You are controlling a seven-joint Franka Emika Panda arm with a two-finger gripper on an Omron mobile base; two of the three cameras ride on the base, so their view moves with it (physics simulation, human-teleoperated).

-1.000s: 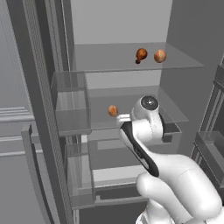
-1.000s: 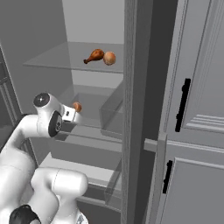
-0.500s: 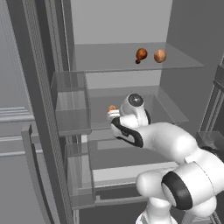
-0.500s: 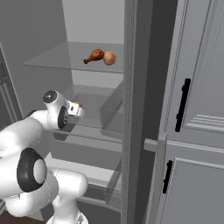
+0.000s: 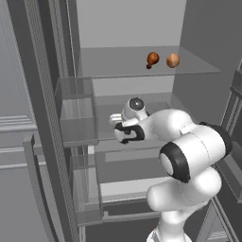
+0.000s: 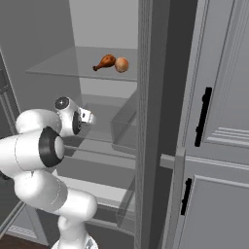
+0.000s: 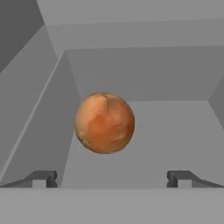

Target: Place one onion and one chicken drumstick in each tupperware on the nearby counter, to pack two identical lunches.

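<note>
An onion (image 7: 104, 122) lies on the fridge's middle shelf, straight ahead of my gripper (image 7: 112, 179) in the hand view. The gripper is open; its fingertips (image 7: 43, 178) stand wide apart, short of the onion and touching nothing. In the left base view my gripper (image 5: 117, 128) reaches in over that shelf, and the arm hides this onion. From the right base view the gripper (image 6: 90, 116) points into the fridge. On the top shelf a chicken drumstick (image 5: 152, 59) (image 6: 105, 62) lies beside a second onion (image 5: 173, 60) (image 6: 121, 64). The tupperware and the counter are out of view.
The fridge stands open with glass shelves. A clear door bin (image 5: 75, 111) hangs at the left, and a drawer (image 5: 127, 170) sits below the middle shelf. Grey cabinet doors with a black handle (image 6: 204, 116) stand to the right of the fridge's side wall (image 6: 146, 121).
My arm has folded and swung the hand to the left and forward, over the middle shelf. The onion there, visible before in the base views, is now covered by the arm.
</note>
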